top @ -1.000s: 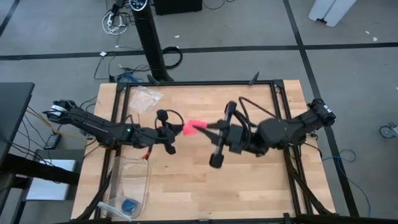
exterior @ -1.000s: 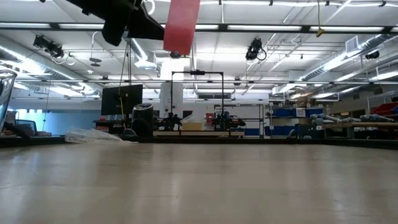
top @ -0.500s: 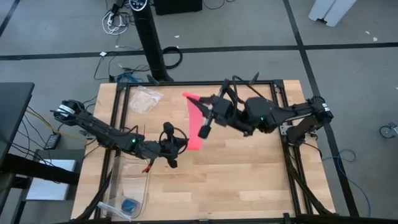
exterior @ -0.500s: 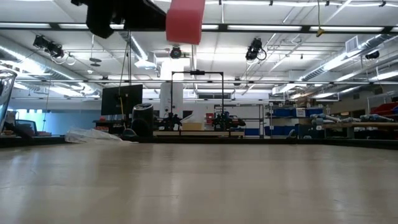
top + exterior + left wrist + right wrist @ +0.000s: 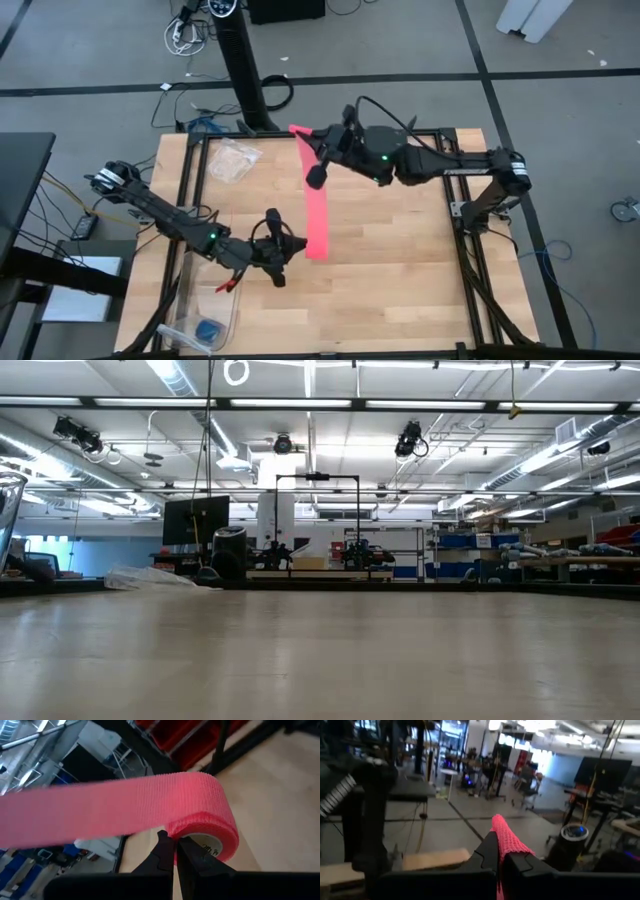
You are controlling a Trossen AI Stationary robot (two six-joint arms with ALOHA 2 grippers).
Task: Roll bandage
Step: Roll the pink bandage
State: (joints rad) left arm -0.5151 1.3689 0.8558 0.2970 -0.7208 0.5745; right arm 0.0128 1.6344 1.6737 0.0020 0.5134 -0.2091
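Bandage (image 5: 316, 214) stretched between both clamped hands, left hand (image 5: 283, 250) near plastic bin (image 5: 205, 300), right hand (image 5: 312, 143) aloft.

A bright pink-red bandage (image 5: 316, 210) with a fine woven ribbed texture stretches between 2 black grippers. Its roll core (image 5: 210, 851) is white with dark print. The table (image 5: 400, 270) is pale wood with a black frame. A small blue object (image 5: 208, 330) sits in a clear container (image 5: 215, 285).
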